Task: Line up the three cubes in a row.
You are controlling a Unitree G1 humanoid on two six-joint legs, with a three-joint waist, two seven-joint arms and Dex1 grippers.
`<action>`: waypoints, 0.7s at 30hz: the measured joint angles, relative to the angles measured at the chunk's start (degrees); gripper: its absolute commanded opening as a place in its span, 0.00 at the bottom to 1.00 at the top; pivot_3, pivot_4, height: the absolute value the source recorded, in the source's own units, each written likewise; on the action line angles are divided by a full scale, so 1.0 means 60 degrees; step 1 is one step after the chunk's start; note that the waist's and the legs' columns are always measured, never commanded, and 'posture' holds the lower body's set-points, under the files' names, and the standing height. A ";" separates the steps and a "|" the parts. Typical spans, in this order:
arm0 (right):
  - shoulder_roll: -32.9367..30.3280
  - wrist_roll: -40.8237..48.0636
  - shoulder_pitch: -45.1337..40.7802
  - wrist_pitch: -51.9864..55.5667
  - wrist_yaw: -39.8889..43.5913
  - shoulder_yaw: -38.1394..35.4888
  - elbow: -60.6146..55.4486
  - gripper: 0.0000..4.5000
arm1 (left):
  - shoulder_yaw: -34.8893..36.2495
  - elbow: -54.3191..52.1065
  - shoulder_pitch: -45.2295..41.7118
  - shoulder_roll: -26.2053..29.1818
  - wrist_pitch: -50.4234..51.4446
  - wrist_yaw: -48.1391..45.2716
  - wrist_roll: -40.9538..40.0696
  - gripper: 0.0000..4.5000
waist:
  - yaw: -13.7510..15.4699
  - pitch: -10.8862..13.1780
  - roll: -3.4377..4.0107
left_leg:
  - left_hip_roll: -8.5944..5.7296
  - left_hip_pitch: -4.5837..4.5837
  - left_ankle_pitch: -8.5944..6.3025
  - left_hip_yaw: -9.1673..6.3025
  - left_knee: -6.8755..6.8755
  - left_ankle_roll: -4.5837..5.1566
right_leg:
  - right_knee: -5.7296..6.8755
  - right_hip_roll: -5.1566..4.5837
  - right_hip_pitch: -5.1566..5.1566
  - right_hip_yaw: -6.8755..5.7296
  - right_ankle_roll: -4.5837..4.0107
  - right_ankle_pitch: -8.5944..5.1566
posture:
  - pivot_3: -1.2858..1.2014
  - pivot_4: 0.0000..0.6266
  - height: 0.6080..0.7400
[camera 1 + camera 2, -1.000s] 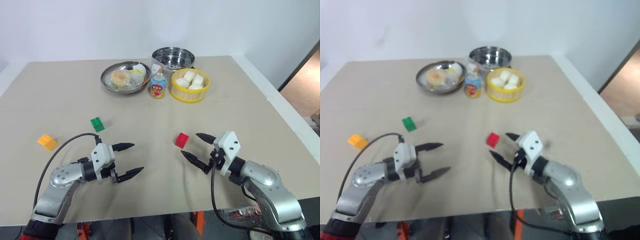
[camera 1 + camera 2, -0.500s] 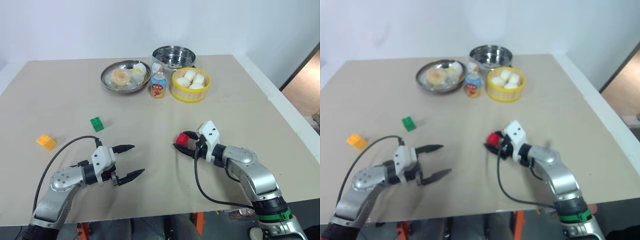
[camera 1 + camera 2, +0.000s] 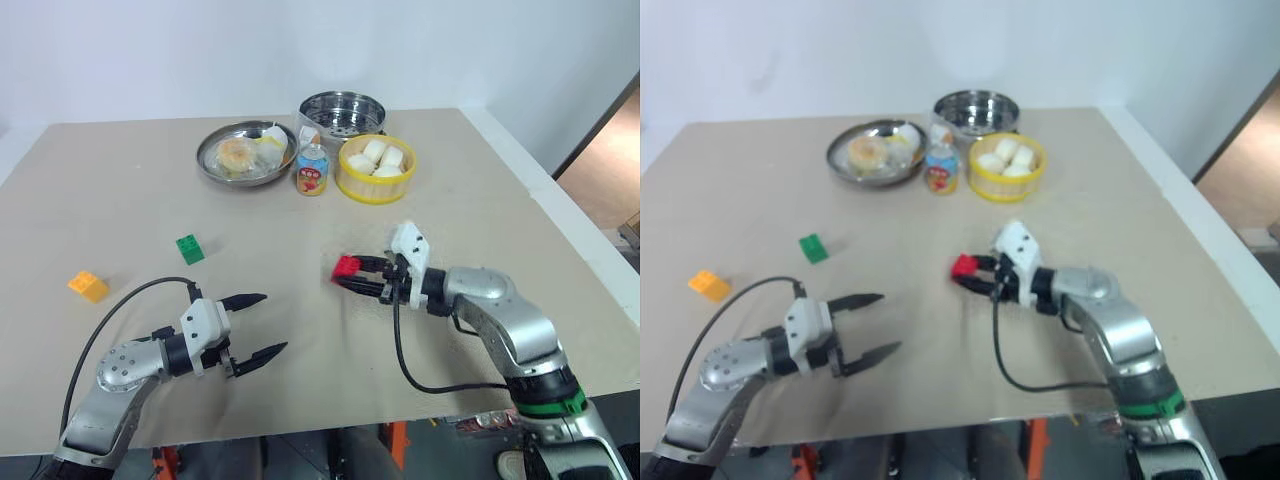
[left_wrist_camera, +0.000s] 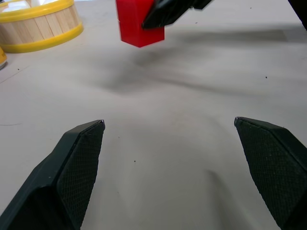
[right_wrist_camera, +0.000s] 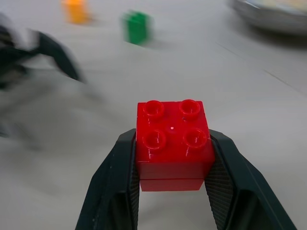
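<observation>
The left claw [image 3: 253, 326] waits wide apart and empty at the near edge, while the right claw [image 3: 352, 277] grips the red cube [image 3: 346, 266], lifted just off the beige surface [image 3: 480, 200] at mid-table. The carry step appears under way; next, the cube likely needs setting down near the green cube [image 3: 190, 249] and orange cube [image 3: 88, 286], well to the left. Beyond stand dishes and a white wall.

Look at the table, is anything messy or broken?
Nothing looks spilled or broken. The three bricks just aren't in a row yet: the red brick is held up in the right gripper, and the green and orange ones sit apart on the table.
</observation>
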 measured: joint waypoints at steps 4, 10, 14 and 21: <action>-0.0047 -0.0251 -0.0687 -0.0652 0.1493 0.1007 0.0970 0.28 | 0.0019 -0.0005 0.0039 0.0065 -0.0003 -0.0059 -0.0017 1.00 | 0.0000 0.0000 0.0000 | 0.0005 0.0001 0.0000 0.0003 0.0000 0.0000 | 0.0000 0.0005 -0.0002 0.0002 -0.0005 0.0001 | 0.52 0.24 1.00; 0.0010 -0.1313 -0.1225 -0.2068 0.2615 0.1843 0.2926 0.28 | 0.0141 -0.0122 0.0326 0.0158 0.0140 -0.0004 -0.0137 1.00 | -0.0001 0.0000 0.0000 | 0.0006 -0.0003 0.0000 0.0027 0.0000 0.0000 | 0.0000 0.0004 -0.0015 0.0023 -0.0004 0.0005 | 0.52 0.24 1.00; 0.0188 -0.1548 -0.1432 -0.2520 0.2971 0.1983 0.3366 0.28 | 0.0182 -0.0216 0.0405 0.0271 0.0168 0.0065 -0.0181 1.00 | -0.0001 0.0000 0.0000 | 0.0012 0.0000 0.0000 0.0032 -0.0001 0.0000 | 0.0001 0.0010 -0.0017 0.0028 -0.0004 0.0008 | 0.52 0.24 1.00; 0.0409 -0.1759 -0.1683 -0.2697 0.3383 0.2037 0.3834 0.50 | 0.0181 -0.0285 0.0428 0.0302 0.0194 0.0246 -0.0181 1.00 | 0.0001 0.0000 0.0000 | 0.0013 0.0005 0.0000 0.0050 0.0000 -0.0001 | 0.0001 0.0010 -0.0019 0.0048 -0.0004 0.0018 | 0.52 0.24 1.00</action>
